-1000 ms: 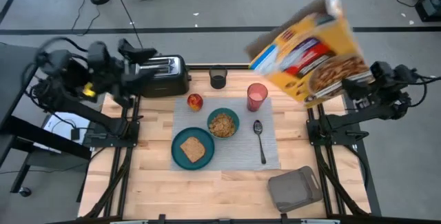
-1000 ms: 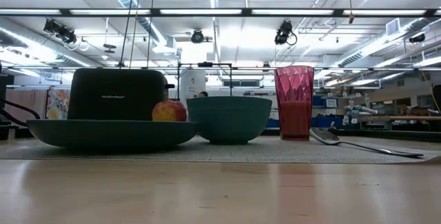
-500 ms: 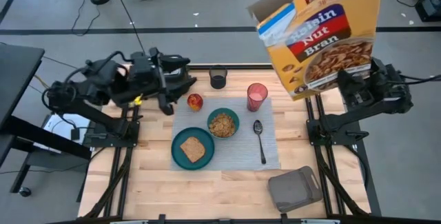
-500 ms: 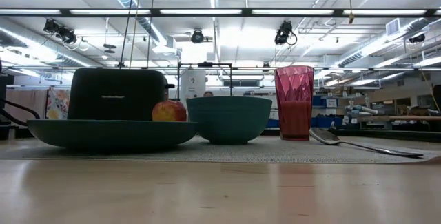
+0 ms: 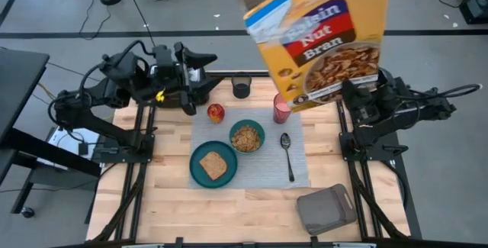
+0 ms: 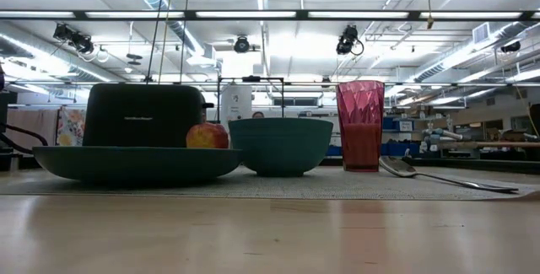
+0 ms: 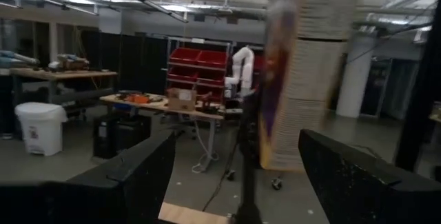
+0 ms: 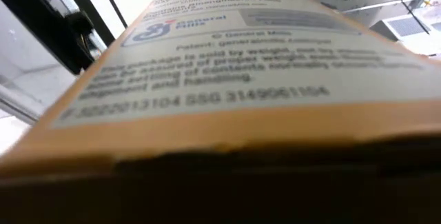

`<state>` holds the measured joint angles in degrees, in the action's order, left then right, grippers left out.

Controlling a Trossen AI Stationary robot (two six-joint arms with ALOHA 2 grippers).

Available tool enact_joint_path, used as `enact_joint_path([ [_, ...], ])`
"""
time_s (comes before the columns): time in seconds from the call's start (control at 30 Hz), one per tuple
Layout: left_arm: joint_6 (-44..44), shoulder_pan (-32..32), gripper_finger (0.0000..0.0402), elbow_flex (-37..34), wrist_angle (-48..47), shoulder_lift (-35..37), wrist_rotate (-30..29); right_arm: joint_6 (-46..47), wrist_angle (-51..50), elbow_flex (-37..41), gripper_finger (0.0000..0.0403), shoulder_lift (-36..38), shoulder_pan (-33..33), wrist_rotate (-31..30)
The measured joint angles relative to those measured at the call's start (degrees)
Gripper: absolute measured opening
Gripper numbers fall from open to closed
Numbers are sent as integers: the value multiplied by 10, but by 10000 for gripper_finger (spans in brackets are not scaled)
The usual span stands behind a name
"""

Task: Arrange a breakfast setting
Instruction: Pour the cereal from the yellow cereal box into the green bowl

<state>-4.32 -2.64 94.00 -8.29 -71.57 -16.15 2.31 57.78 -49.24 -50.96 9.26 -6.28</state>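
Observation:
On the grey placemat [image 5: 255,173] stand a teal plate [image 5: 200,173] with toast [image 5: 213,164], a teal bowl [image 5: 246,136] of brown cereal, a metal spoon [image 5: 287,155] and a red-yellow apple [image 5: 216,112]. The pink-red cup [image 5: 280,113] is partly hidden under a yellow cereal box [image 5: 320,38]. My right gripper [image 5: 357,101] holds that box high above the table's far right. My left gripper [image 5: 204,72] is open and empty above the toaster, pointing toward the table's right; its fingers also show wide apart in the left wrist view [image 7: 238,182]. My right gripper is shut on the cereal box near its bottom end [image 5: 339,95], coming from the table's right. The box itself hides the fingers in the right wrist view. The box is lifted clear, standing roughly upright with its open top flaps [image 5: 263,4] up, above the cup.
The black-and-chrome toaster [image 6: 145,115] stands at the far left, mostly under my left arm. A small black cup [image 5: 242,88] stands at the far edge. A grey square tray [image 5: 326,208] lies at the near right. Bare wood shows along the near edge.
My right gripper has carried the cereal box toward the table's left, from above the right side to above the cup, and the box has turned from tilted to roughly upright. My left gripper has swung toward the table's right, over the toaster.

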Motion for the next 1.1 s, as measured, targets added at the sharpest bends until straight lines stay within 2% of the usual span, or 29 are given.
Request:
enact_joint_path([
  [0.3,23,-8,315,1,26,-17,3,-29,4,-67,201,-70,-3,19],
  [0.57,36,-25,315,0,74,-31,12,-40,6,-118,201,-100,-11,56],
  [0.87,65,-20,315,0,178,-40,-4,-37,3,-130,201,-110,-24,68],
  [0.97,108,-19,315,0,185,-40,-14,-34,5,-130,201,-110,-29,71],
  [1.1,110,-19,315,0,184,-38,3,-34,5,-130,201,-111,-34,71],
])
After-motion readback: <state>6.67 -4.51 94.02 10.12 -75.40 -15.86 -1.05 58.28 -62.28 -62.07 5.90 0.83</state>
